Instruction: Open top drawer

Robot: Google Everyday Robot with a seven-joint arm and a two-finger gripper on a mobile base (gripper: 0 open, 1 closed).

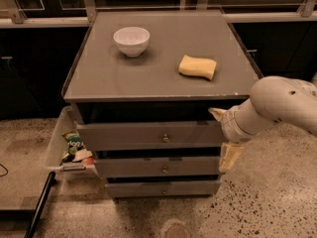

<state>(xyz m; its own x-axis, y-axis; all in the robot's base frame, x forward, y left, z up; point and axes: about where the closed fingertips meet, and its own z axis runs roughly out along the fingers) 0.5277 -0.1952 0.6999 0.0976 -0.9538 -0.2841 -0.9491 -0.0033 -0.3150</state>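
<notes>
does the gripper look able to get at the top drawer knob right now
Probably yes: the gripper sits open at the right end of the top drawer, and nothing stands before the knob; it need only shift sideways.

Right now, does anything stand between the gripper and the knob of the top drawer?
Nothing visible does. The gripper, open, is at the right end of the top drawer; only bare grey front lies between it and the knob.
</notes>
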